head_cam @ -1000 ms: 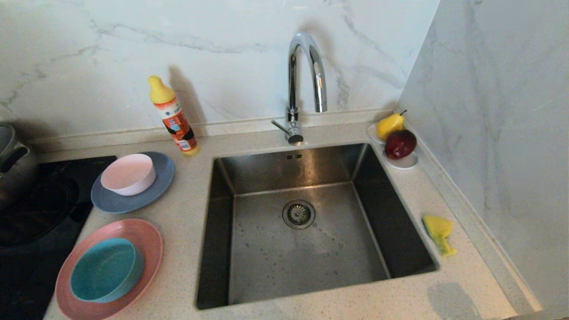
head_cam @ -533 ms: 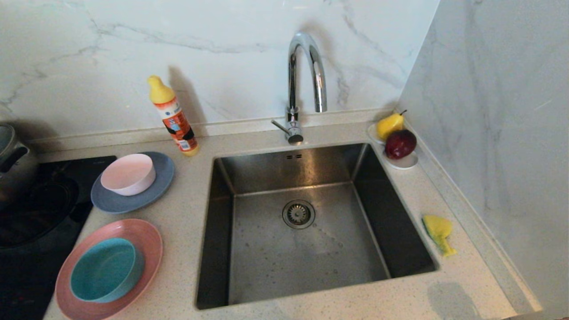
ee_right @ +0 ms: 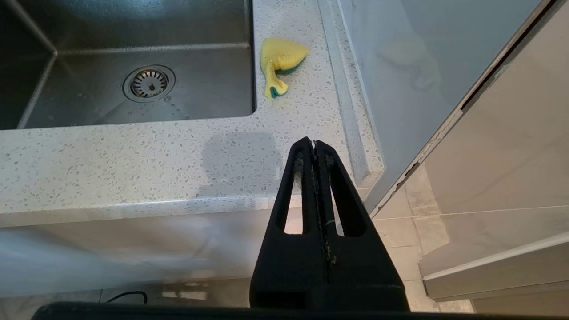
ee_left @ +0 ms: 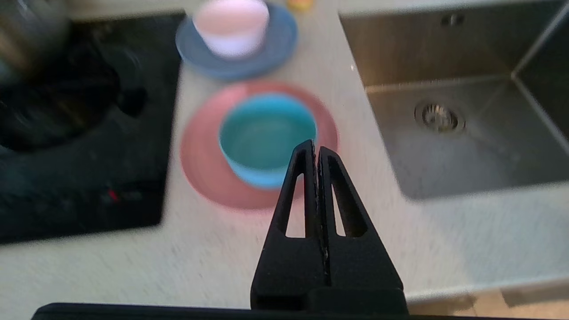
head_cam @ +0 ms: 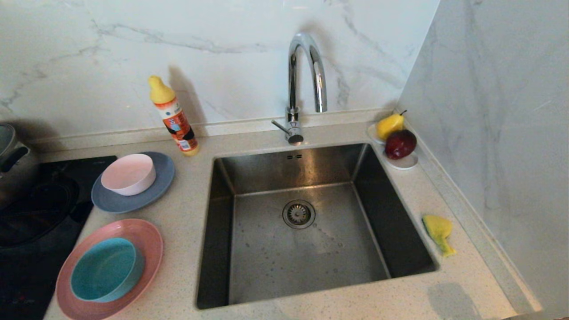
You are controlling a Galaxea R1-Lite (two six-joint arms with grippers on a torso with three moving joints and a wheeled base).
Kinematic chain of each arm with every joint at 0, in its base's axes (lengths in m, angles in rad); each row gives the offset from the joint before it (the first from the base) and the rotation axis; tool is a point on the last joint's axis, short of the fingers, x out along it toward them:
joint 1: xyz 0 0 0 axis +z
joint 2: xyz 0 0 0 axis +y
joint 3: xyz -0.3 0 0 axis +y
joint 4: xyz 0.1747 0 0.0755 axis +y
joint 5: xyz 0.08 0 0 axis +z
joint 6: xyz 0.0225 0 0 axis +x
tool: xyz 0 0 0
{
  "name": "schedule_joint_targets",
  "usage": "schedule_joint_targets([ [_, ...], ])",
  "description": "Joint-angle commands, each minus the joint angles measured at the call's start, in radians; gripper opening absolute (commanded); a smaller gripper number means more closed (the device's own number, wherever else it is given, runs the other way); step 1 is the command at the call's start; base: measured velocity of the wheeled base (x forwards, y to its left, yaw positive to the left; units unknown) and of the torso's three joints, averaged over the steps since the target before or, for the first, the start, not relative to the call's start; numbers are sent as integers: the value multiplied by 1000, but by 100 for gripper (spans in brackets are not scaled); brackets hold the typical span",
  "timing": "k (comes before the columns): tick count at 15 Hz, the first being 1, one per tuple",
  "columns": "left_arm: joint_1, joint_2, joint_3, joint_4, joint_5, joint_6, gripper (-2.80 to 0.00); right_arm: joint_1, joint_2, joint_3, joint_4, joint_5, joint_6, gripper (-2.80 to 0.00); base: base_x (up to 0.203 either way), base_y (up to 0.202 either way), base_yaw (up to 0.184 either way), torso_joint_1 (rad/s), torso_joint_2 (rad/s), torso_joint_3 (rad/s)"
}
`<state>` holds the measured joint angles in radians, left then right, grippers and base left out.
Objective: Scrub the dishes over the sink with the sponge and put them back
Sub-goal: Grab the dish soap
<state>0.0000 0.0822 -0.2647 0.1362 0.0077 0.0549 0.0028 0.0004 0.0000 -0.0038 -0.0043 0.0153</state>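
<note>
1. While both arms stay out of the head view, the left gripper (ee_left: 316,149), black, hangs with its two fingers pressed together on nothing, high above the table's front edge and well short of the teal round bowl (ee_left: 266,135).
2. That teal bowl (head_cam: 106,269) sits inside the wide pink round plate (head_cam: 146,240) at the table's front left, beside the black cooktop (head_cam: 40,209).
3. Behind it, the pale pink-white bowl (head_cam: 129,173) stands on the grey-blue round plate (head_cam: 162,178), toward the back edge.
4. The large square brushed-steel sink (head_cam: 266,258) fills the middle of the table, with its round drain strainer (head_cam: 298,214) and the chrome gooseneck faucet (head_cam: 306,84) at its back rim.
5. The small bent yellow sponge (head_cam: 438,232) with its green layer lies on the narrow strip of table right of the sink, just beside the basin's edge.
6. The right gripper (ee_right: 314,146), black, is also closed on nothing, hanging off the table's front right corner, well apart from the sponge (ee_right: 279,62).
7. A yellow-capped orange detergent bottle (head_cam: 174,118) leans at the back edge; a yellow pear (head_cam: 390,125) and a dark red apple (head_cam: 400,143) rest on a small white dish (head_cam: 406,163) in the back right corner.
</note>
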Motion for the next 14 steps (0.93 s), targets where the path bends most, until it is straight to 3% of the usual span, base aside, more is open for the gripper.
schedule_joint_targets([
  [1, 0, 236, -113, -17, 1, -11, -280, 0, 0, 0, -1, 0, 0, -280, 0, 0, 0, 0, 0, 0],
  [3, 0, 463, -185, -69, 1, -26, -280, 0, 0, 0, -1, 0, 0, -280, 0, 0, 0, 0, 0, 0],
  [8, -1, 1093, -377, -355, 54, -48, -280, 0, 0, 0, -1, 1, 0, -280, 0, 0, 0, 0, 0, 0],
  [14, -9, 1607, -571, -704, 123, -57, -280, 0, 0, 0, -1, 0, 0, -280, 0, 0, 0, 0, 0, 0],
])
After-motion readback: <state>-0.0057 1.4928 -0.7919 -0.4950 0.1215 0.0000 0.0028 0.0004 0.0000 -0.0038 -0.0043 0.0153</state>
